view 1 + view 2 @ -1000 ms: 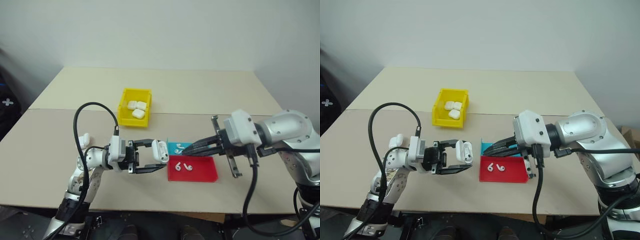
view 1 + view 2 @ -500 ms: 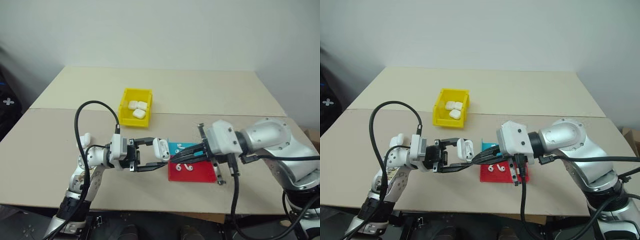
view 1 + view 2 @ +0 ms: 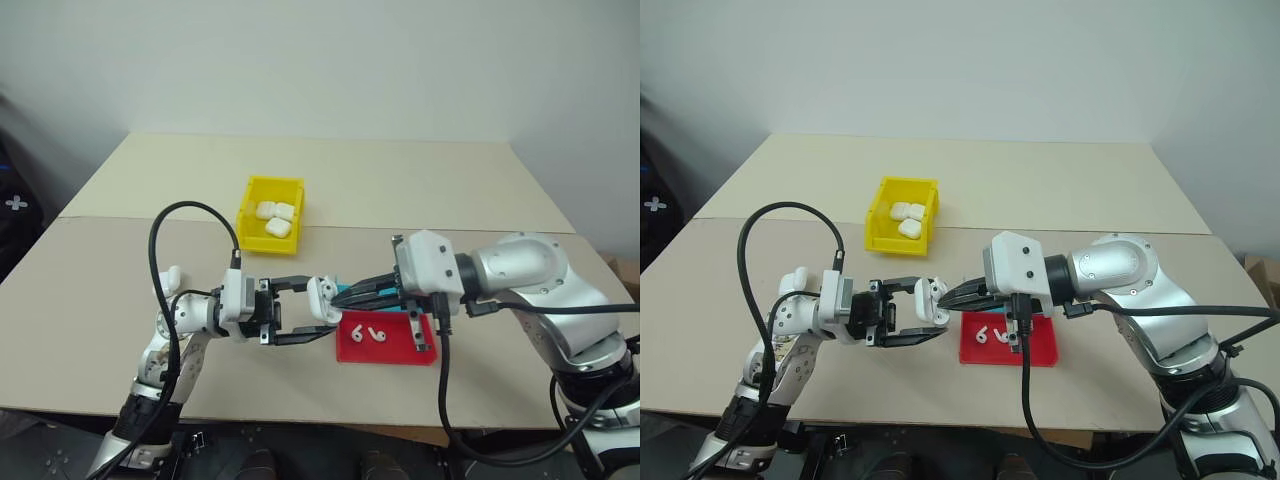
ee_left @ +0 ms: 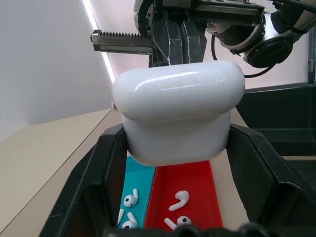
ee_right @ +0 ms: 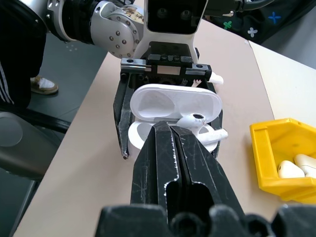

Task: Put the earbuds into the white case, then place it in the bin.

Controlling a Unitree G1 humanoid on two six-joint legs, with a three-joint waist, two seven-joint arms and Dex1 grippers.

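The left gripper clamps the open white case (lid up); the closed right gripper is beside an earbud at its mouth.

blue tray mostly hidden (by claws)

On the table the bin sits toward the far left, with three cases inside it. Nearer the front, right of centre, two trays lie edge to edge — one tray with two earbuds in it, and another tray touching its far edge, also with earbuds in it. Above the table, left of the trays, the left gripper holds the open case; the right gripper meets it from the right, with an earbud beside its tips, just over the case's opening.
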